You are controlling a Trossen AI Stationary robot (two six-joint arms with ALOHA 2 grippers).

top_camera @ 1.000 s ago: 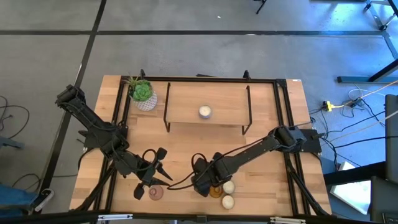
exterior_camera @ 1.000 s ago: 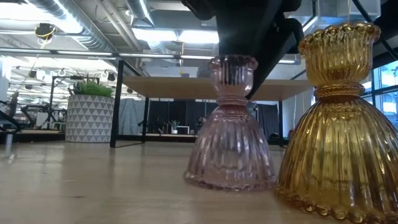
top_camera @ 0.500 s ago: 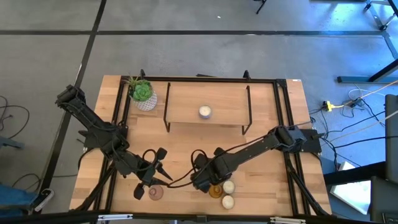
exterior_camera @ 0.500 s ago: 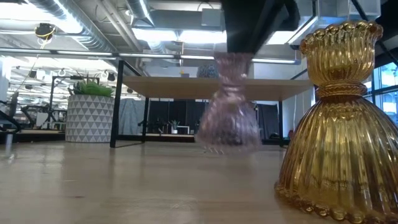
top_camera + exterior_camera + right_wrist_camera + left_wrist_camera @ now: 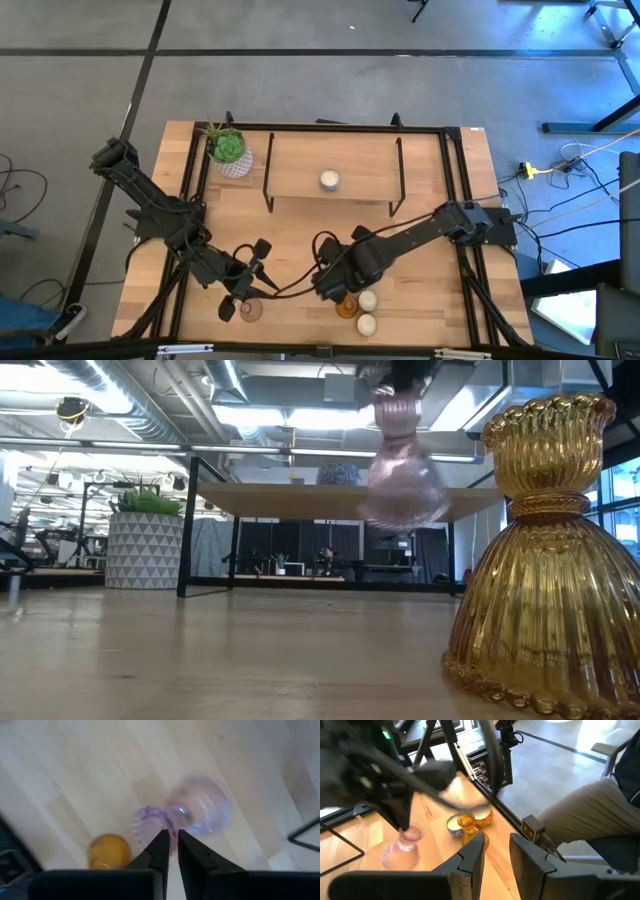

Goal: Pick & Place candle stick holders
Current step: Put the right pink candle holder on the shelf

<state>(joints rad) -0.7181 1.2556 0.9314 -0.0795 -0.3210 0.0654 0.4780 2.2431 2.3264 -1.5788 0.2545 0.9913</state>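
I've got the right gripper (image 5: 170, 845) pinched on the rim of a pink holder (image 5: 403, 470) — it hangs off the table, tilted, amber holder (image 5: 545, 560) just beside. Left gripper (image 5: 495, 852) sits nr the other pink holder (image 5: 250, 309), fingers slightly apart, holding nothing.

A green plant in a white patterned pot (image 5: 231, 153) stands at the worktop's (image 5: 430, 190) far left corner, beside a black-legged wooden shelf (image 5: 355, 170).
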